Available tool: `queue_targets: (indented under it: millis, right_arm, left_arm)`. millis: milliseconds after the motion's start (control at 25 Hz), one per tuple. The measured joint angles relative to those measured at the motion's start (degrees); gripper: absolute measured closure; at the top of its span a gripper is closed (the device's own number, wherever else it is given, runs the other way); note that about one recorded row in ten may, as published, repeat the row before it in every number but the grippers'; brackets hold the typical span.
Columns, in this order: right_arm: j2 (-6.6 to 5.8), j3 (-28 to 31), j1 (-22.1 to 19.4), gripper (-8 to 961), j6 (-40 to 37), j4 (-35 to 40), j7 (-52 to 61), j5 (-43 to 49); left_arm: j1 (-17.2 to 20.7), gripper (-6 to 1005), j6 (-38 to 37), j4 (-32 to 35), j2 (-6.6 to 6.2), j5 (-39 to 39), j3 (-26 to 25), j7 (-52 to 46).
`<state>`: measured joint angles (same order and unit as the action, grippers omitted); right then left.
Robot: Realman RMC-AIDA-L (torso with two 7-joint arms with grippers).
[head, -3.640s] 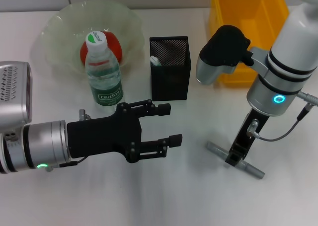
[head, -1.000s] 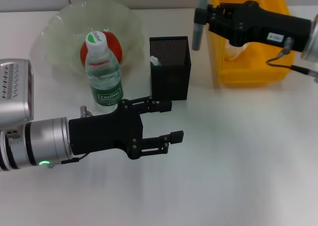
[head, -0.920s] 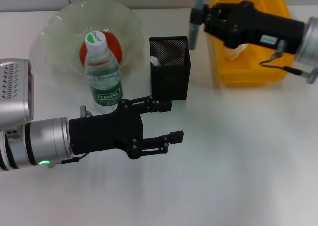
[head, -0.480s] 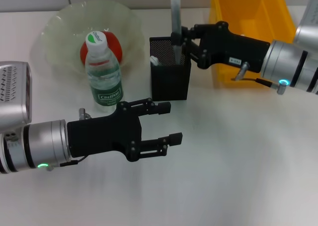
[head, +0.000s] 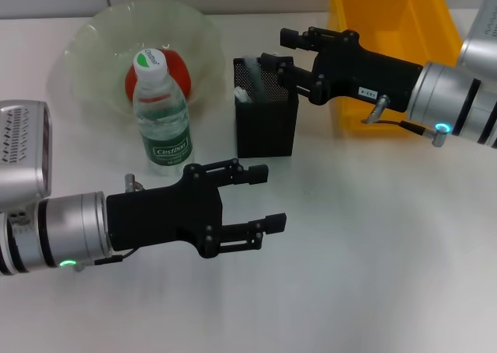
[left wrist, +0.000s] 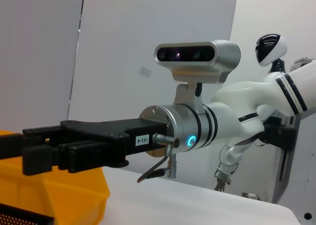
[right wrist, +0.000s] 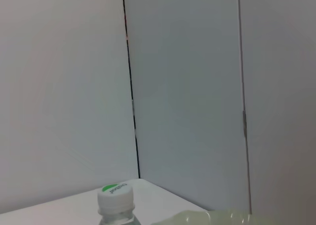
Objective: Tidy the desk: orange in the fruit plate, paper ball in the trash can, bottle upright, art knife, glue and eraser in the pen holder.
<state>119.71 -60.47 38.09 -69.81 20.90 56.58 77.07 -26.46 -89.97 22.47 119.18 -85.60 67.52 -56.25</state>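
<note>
Right claw (head: 279,49) hangs over the square black metal mesh pen holder (head: 265,128), fingers spread, nothing held. Inside the holder a white tip (head: 242,95) shows at the left side, likely the art knife; the grey glue stick is visible leaning inside, but the eraser can't be made out.

Left claw (head: 256,199) hovers low over the near part of the plain white tabletop (head: 373,260), fingers spread, empty, idle.

Round red-orange orange (head: 177,67) sits in the wide translucent pale green fruit plate with wavy rim (head: 93,35) at far left. Clear plastic water bottle with green label and white cap (head: 159,112) stands upright just in front of the plate. Bright yellow rectangular trash can (head: 388,19) is at far right; paper ball not visible, possibly hidden behind the right arm.

Judgement: orange and bottle done, no loose items left on the tabletop, so the task looks nearly or fully finished; the right arm probably just needs to pull clear.
</note>
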Motion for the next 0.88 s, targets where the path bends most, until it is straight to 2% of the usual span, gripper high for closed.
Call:
queue_targets:
  millis: [240,360,400,480,520,560,680,720,800,880]
  right_arm:
    - [-0.09,0.4,-3.7,419,-5.5,3.3,2.6,-0.1]
    - [-0.38,-0.3,-7.2,367,-7.6,8.0,6.9,0.7]
    - [-0.38,-0.3,-7.2,350,-7.6,8.0,6.9,0.7]
    - [-0.45,-0.8,-9.5,318,-8.6,10.7,8.6,1.2]
    - [-0.44,-1.2,-12.4,303,-10.5,13.8,9.2,1.5]
    - [-0.44,-1.2,-12.4,288,-10.5,13.8,9.2,1.5]
    - [-0.43,-1.0,-16.2,242,-15.0,16.7,9.8,1.8]
    - [-0.47,0.1,-19.1,220,-19.6,17.4,9.6,1.9]
    - [-0.49,1.8,-21.6,174,-22.8,17.4,8.4,2.4]
    - [-0.5,2.4,-22.7,152,-24.2,17.4,7.7,2.9]
  left_arm:
    - [0.0,277,-0.4,-0.1,-0.01,0.0,0.1,0.0]
    - [0.0,277,-0.9,-0.2,-0.01,0.0,0.2,0.0]
    - [-0.1,277,-0.9,-0.2,0.0,0.0,0.2,0.0]
    - [-0.1,277,-1.0,-0.2,-0.01,0.0,0.2,0.0]
    - [-0.1,277,-1.0,-0.2,-0.01,0.0,0.2,0.0]
    - [-0.2,277,-1.1,-0.2,-0.01,0.0,0.2,0.0]
    - [-0.5,277,-1.2,-0.2,-0.01,0.0,0.2,0.0]
    - [-0.5,277,-1.4,-0.1,-0.01,0.0,0.2,0.0]
    - [-0.5,277,-1.4,-0.1,0.0,0.0,0.2,0.0]
    - [-0.6,277,-1.5,-0.1,0.0,0.0,0.2,0.0]
